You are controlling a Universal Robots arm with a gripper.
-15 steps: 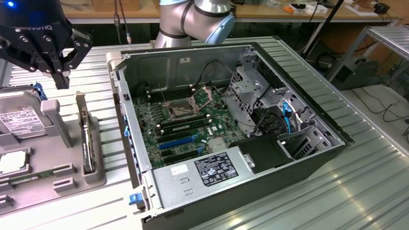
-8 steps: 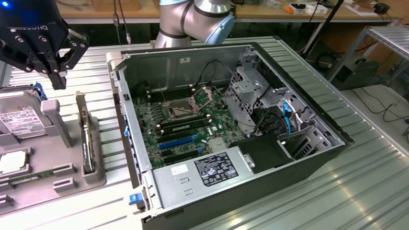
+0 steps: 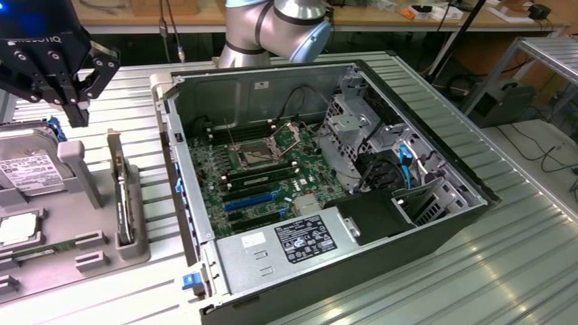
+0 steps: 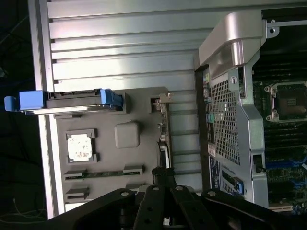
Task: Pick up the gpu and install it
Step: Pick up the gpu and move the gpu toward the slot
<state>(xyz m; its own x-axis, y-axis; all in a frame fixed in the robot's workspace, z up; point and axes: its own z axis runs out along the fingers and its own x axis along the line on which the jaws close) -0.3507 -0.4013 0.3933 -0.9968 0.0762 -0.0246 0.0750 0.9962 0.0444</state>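
bench: slatted metal, carries everything.
case: open in the middle, motherboard inside.
tray: grey, at 9 o'clock of the case in the exterior view.
end effector: fingers together, holding nothing, in the air over the tray's 12 o'clock end.
hard drive: in the tray, white label up.
gpu: on edge in a tray slot, 3 o'clock of the hard drive, untouched.
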